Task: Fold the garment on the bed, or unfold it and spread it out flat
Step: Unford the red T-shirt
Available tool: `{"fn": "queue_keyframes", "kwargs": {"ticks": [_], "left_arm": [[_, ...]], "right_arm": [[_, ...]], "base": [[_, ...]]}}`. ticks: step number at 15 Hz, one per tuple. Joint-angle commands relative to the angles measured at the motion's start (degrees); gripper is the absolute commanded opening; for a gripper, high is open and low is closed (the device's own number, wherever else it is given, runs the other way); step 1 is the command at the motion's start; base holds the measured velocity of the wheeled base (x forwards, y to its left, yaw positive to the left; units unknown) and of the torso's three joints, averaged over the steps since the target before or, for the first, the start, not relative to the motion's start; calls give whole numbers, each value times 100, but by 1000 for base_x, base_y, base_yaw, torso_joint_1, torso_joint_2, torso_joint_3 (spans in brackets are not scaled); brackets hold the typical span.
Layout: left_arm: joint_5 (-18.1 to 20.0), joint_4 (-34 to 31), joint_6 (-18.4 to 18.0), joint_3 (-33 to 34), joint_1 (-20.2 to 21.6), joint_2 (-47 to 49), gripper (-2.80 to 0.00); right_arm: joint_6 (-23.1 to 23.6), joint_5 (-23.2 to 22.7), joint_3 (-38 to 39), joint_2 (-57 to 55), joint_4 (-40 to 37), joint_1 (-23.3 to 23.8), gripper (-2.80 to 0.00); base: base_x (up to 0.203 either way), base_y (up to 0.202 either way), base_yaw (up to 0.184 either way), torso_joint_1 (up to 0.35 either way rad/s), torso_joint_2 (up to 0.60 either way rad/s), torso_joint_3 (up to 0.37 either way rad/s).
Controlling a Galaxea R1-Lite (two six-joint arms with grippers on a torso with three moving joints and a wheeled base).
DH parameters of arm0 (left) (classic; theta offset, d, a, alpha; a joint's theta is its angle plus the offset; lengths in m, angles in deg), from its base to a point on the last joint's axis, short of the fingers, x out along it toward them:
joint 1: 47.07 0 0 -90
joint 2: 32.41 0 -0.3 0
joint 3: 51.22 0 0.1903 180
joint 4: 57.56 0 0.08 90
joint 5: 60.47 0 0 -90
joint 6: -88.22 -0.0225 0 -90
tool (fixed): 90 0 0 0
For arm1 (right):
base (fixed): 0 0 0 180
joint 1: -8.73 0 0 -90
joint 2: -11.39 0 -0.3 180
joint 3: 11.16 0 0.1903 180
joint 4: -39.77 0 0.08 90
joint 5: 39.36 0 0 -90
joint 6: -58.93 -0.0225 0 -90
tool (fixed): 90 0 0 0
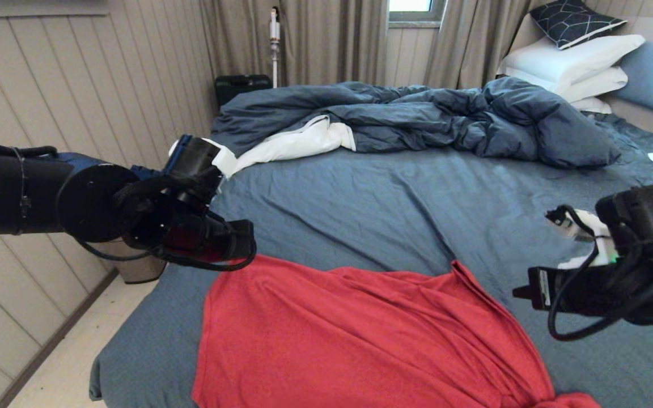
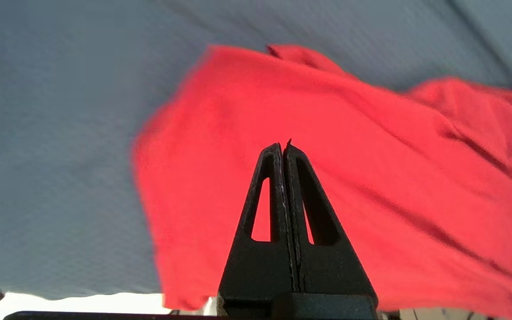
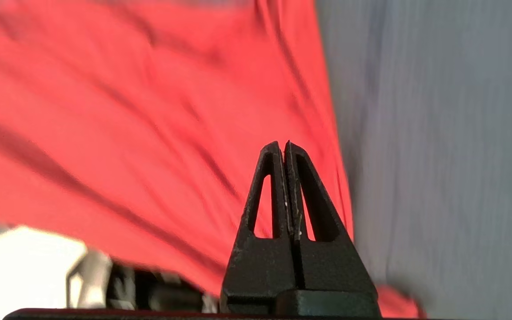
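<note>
The garment (image 1: 360, 340), a bright red T-shirt, lies spread with some creases on the near part of the bed (image 1: 417, 198); no print shows. My left gripper (image 1: 244, 249) hovers above the garment's far left corner, shut and empty. My right gripper (image 1: 530, 289) hangs over its right edge, also shut with nothing in it. In the left wrist view the shut gripper (image 2: 282, 146) is above the red garment (image 2: 371, 178) and the blue sheet (image 2: 60, 133). The right wrist view shows the shut gripper (image 3: 282, 144) above the garment's (image 3: 127, 111) edge, next to the sheet (image 3: 438, 133).
A rumpled dark blue duvet (image 1: 417, 113) with white lining (image 1: 298, 141) lies across the far part of the bed. White pillows (image 1: 576, 62) are stacked at the far right. A bin (image 1: 139, 266) and the floor (image 1: 77, 351) lie past the bed's left edge.
</note>
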Motion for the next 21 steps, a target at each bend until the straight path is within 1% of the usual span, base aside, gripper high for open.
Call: {"fn": "queue_keyframes", "kwargs": {"ticks": [1,3,5,6,8,10,12,14,15,17,21], "left_arm": [[-15,-105,-19,11,144,-110,-280],[-17,-347,-159,3,407,-157,-280],[11,-404,-306,5,715,-68,-280],[17,-414,-390,10,798,11,-280],[-6,-401,-530,11,865,234,-280],[-50,-371,-584,3,882,441,-280],[-61,-362,-669,2,878,592,-280],[-70,-343,-665,2,874,682,-280],[-59,-343,-654,2,874,691,0],[-18,-254,-630,-24,867,691,0],[16,-211,-617,8,756,799,0]], "right_arm": [[-66,3,-546,-469,-10,24,-280],[-97,41,-982,-959,-78,65,-280],[-53,58,-1289,-1471,-154,79,-280],[1,61,-1461,-1704,-166,82,-280],[143,68,-1799,-2110,-152,83,-280],[171,73,-2119,-2320,-151,44,-280],[181,142,-2172,-2364,-143,13,-280],[190,258,-2160,-2431,-134,5,-280],[206,309,-2172,-2469,-134,5,-280],[316,293,-2163,-2520,-134,13,-280],[323,295,-2238,-2741,-126,-1,-280]], "base": [[0,0,0,0,0,0],[0,0,0,0,0,0],[0,0,0,0,0,0],[0,0,0,0,0,0],[0,0,0,0,0,0],[0,0,0,0,0,0],[0,0,0,0,0,0],[0,0,0,0,0,0],[0,0,0,0,0,0],[0,0,0,0,0,0],[0,0,0,0,0,0]]}}
